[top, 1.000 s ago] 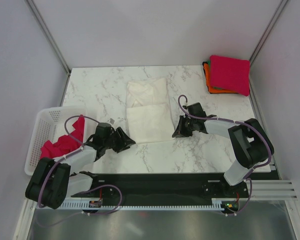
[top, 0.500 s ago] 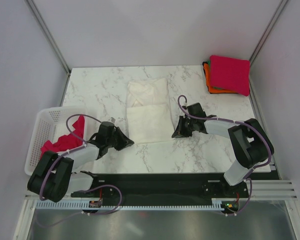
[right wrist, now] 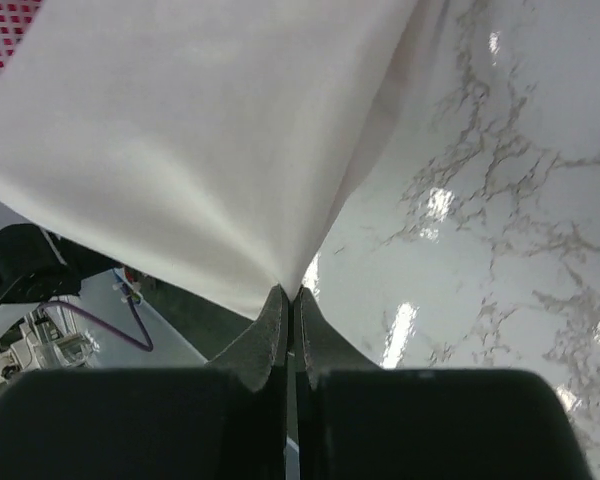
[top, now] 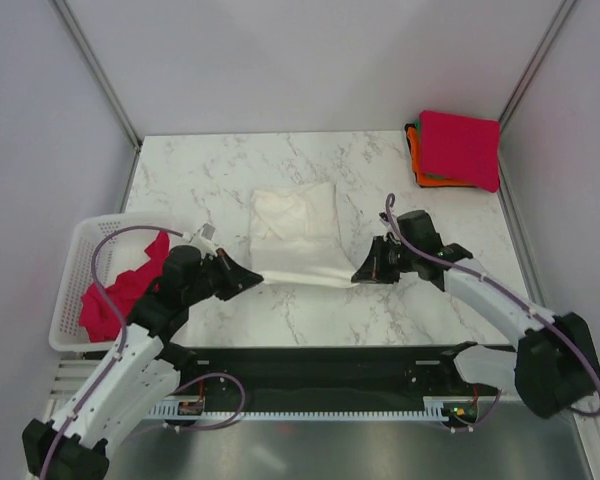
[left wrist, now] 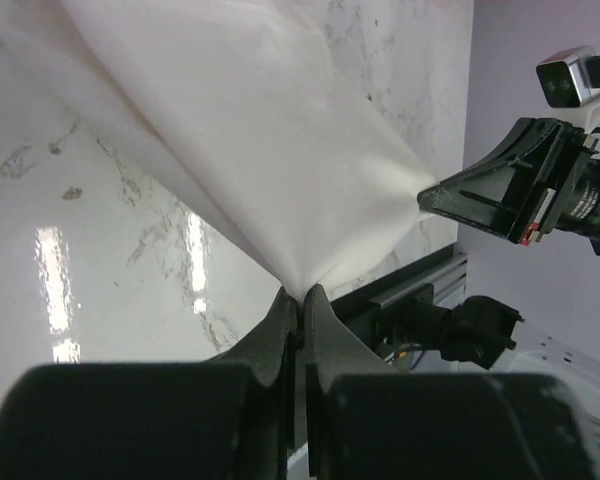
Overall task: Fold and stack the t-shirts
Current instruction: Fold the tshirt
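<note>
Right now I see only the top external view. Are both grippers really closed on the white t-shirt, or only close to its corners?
Observer: In the left wrist view, the left gripper is shut on a pinched corner of the white t-shirt. The cloth fans out from its fingertips.
Operator: And the other arm?
Observer: In the right wrist view, the right gripper is also shut on a corner, with the cloth gathered to a point between its fingers.
Operator: Is the edge between them slack?
Observer: It looks taut. The left wrist view shows the cloth running as a smooth sheet to a point at the right gripper's tip.
</note>
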You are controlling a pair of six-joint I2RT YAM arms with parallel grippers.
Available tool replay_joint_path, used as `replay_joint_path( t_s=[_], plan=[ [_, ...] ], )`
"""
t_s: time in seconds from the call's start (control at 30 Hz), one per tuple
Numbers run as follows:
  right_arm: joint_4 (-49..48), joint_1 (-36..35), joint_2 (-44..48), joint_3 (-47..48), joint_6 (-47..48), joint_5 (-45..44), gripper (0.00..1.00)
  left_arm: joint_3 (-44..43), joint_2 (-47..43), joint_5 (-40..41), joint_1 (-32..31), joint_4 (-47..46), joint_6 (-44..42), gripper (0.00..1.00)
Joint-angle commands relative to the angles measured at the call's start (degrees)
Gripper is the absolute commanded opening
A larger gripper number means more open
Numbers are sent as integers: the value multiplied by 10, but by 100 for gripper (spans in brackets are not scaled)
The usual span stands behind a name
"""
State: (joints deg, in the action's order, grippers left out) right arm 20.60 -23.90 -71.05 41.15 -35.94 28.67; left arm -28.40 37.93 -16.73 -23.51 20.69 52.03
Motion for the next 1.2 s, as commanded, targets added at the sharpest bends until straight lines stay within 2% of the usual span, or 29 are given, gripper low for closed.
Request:
replay_joint_path(
  t_s=[0.0,0.13,0.3,0.37,0.57,0.87,1.17],
  plan=[
    [111,1,86,3,-16,5,0,-49,-45,-33,0,131,1,2],
    [219,-2,175,23,-33,-2,0,-96,-76,-40,-9,215,2,2],
    [279,-3,195,82,-32,-19,0,-155,-69,-14,-9,272,-24,2],
    [290,-2,169,117,-12,-44,0,-177,-39,22,-9,295,-39,2],
    [301,-1,74,204,21,-119,0,-225,40,77,-8,276,-75,2],
    [277,10,-64,292,60,-156,0,-283,182,112,6,219,-127,2],
    [253,32,-205,385,92,-155,0,-343,319,127,57,180,-175,2]
  ],
)
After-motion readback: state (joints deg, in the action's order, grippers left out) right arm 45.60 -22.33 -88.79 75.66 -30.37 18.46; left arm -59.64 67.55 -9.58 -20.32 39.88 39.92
